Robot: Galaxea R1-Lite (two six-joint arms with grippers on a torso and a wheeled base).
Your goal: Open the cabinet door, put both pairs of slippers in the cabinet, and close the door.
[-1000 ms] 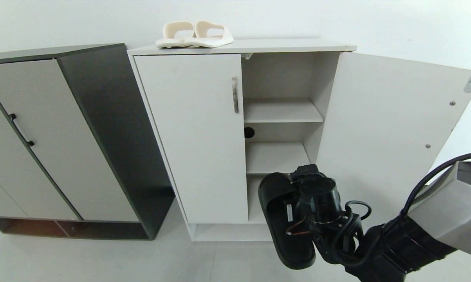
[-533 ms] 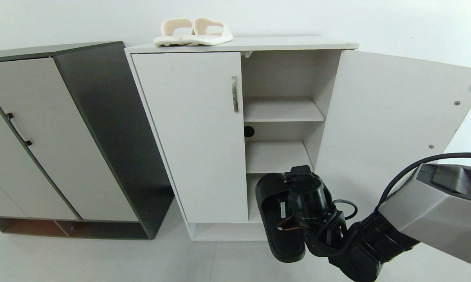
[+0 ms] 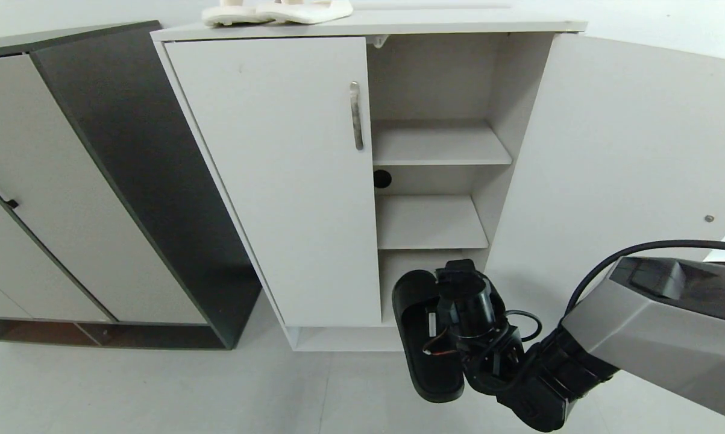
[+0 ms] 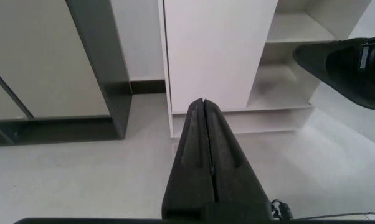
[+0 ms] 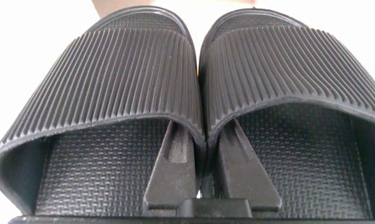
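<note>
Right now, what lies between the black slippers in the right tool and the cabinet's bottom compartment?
Nothing: in the head view the stretch is bare; the black slippers, held by the right tool, hang right at the open bottom compartment.

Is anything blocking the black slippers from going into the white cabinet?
Nothing visible does. The white cabinet has its right door swung open, and its lowest compartment beyond the black ribbed rubber slippers looks bare.
</note>
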